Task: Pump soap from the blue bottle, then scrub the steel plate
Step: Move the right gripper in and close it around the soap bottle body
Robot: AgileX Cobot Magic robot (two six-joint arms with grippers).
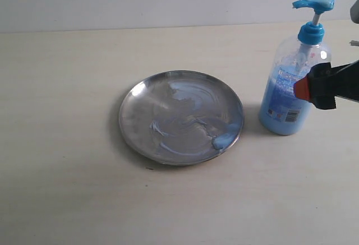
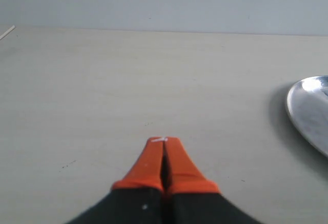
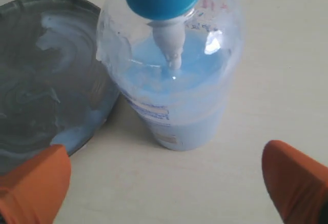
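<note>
Right wrist view: right tool (image 3: 165,180) is held wide before the blue bottle (image 3: 174,96), which could be toppled leftward onto the steel plate (image 3: 20,39) if clipped off-centre.

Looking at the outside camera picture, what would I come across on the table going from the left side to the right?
steel plate, with a blob of blue soap at its right edge → blue bottle
</note>
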